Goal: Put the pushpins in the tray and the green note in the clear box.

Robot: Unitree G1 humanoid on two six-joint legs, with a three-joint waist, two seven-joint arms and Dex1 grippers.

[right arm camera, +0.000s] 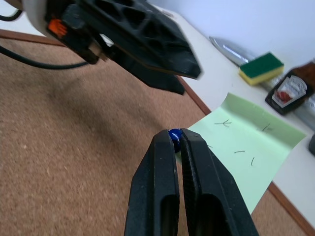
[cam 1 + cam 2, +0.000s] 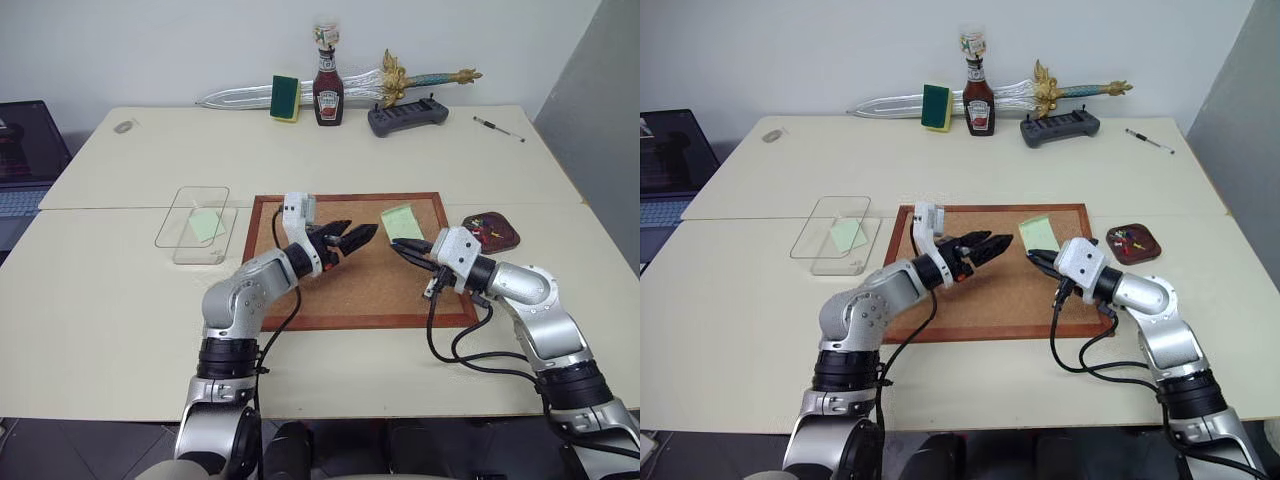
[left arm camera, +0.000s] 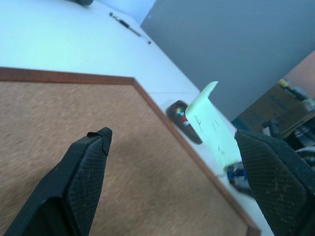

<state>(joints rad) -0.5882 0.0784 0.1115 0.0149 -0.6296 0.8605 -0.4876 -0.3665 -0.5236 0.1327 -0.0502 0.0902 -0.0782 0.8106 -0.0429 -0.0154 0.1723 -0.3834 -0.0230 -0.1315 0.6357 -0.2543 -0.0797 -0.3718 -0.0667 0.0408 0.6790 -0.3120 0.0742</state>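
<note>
Right jaws are clenched on a dark blue pushpin, only its head showing between the tips, held just above the corkboard at the near corner of a green note. That note is held up in the air above the board, still stuck on the pin; in the left wrist view it appears curled along one edge. Left jaws stand released and empty over the middle of the board, pointing toward the right jaws.

Step in hand, as we judge it: the blue pin is pulled and has to go to the tray, which sits on the table just off the board's right edge and already holds small coloured pins. The next move calls for the left jaws to close on the note and take it off the pin, while the right jaws hold the pin.

A second green note lies in the clear box, left of the board.

Room: the table right of the tray is open; the left arm is near, so the right should swing away from it once the note is off the pin. The sponge, ketchup bottle and toy sword stand close together at the far edge.
</note>
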